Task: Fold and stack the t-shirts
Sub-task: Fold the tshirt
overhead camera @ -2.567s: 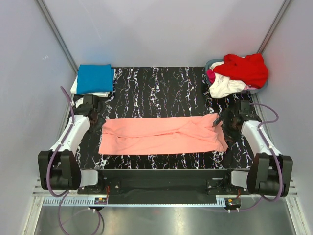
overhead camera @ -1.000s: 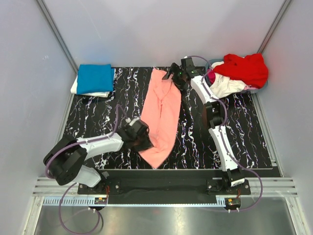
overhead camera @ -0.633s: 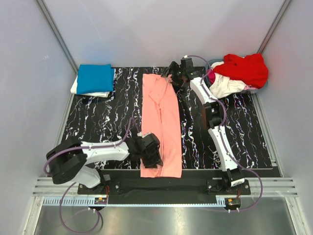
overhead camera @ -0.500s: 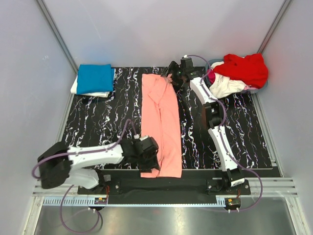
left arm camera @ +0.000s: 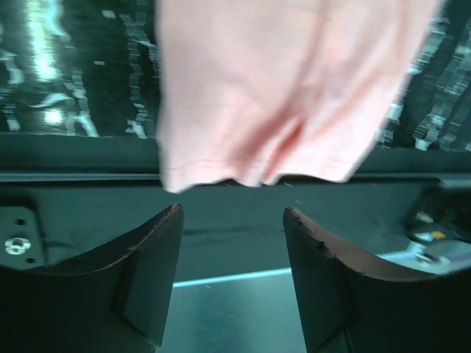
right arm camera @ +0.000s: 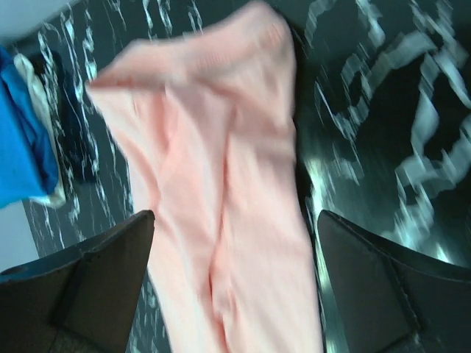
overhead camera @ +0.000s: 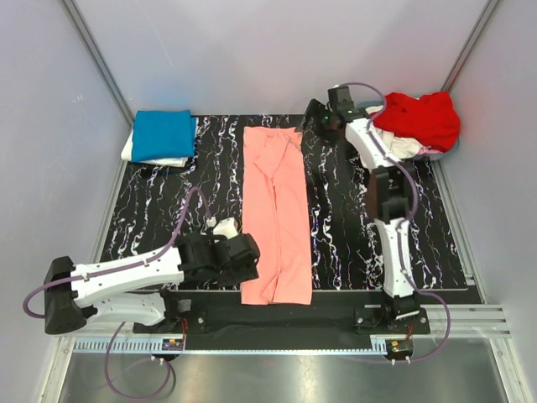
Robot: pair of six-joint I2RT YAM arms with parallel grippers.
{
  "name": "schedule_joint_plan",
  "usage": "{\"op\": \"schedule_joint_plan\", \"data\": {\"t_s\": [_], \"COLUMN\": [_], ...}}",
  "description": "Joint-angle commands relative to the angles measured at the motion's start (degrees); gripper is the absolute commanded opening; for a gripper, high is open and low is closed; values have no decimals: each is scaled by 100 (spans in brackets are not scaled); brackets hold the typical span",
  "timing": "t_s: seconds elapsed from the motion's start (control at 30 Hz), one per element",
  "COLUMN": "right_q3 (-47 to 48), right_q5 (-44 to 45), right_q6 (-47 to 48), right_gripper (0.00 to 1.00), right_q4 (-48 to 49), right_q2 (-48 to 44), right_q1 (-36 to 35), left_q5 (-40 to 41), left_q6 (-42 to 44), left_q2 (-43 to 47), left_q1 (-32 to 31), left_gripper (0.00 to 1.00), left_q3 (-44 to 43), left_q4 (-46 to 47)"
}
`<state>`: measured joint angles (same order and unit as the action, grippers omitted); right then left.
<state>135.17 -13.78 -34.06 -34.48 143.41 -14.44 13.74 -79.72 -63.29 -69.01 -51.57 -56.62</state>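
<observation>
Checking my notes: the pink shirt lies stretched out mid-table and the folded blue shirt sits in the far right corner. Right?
No. The top view shows the folded blue shirt in the far left corner; the pink shirt is as you say.

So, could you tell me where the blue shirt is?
In the top view, the blue shirt lies folded on a white one at the table's far left corner, left of the pink shirt.
</observation>
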Motion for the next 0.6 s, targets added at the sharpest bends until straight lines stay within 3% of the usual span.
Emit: {"op": "schedule_joint_plan", "data": {"t_s": [0.0,0.13,0.2,0.33,0.57], "right_q3": [-1357,-5042,-6608,-8484,-10159], "right_q5": [385,446,342,-97,-484], "right_q6": [243,93,-12,-249,-680], "right_gripper": [100,98,90,73,64], "right_q4": [-639,-358,-270,-235,-8], "right_q2": [-2182,-4727,-5800,-7077,-8329], "right_q1": [-7,-173,-357,-971,-1860], "left_q5": [533,551,463,402,261], "left_q6": [-166,-202,-184,-323,-333], "left_q2": [193,605,860,1099,976], "left_q1": [-24,-25,-16,-25,-24], "left_gripper": [61,59,57,56,53], "left_q3": [419,1051,1533,2158,2792], "left_q4": [-289,246,815,1443,2374]}}
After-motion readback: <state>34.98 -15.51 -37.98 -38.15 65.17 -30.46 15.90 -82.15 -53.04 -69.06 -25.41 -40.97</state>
